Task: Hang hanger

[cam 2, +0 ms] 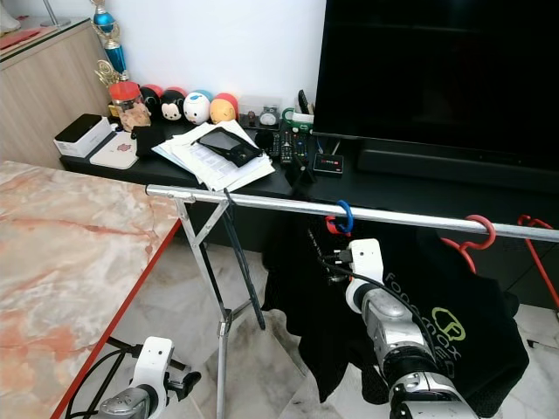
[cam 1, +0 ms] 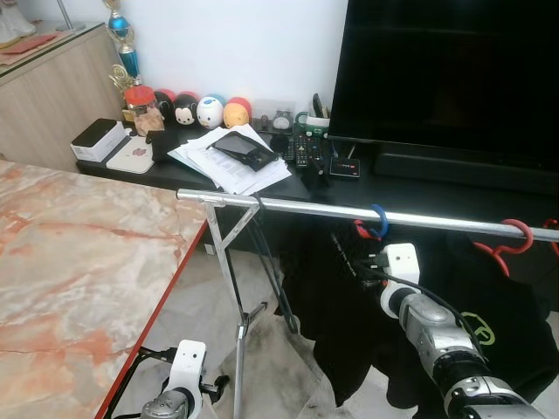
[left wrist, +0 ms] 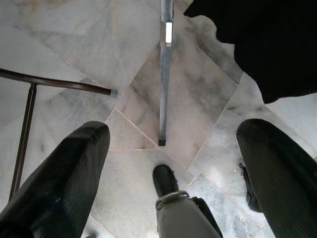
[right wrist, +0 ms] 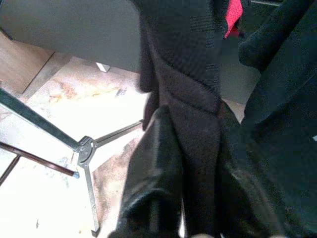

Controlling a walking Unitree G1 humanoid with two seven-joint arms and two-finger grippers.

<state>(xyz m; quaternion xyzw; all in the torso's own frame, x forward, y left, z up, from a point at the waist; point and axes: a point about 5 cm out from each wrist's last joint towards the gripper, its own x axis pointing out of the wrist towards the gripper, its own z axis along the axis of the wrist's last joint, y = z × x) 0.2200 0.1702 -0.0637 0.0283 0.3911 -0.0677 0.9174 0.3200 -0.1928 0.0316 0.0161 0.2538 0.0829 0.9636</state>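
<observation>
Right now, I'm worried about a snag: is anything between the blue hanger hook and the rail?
Nothing visible does. The blue hook already sits over the rail, and the red hanger hangs further right. The right gripper has its jaws shut on the black garment below.

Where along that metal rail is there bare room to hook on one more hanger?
The rail is bare from its left end by the marble table to the blue hook, and again between that and the red hook. Further right it is crowded. The right gripper grips the black garment under the blue hook.
</observation>
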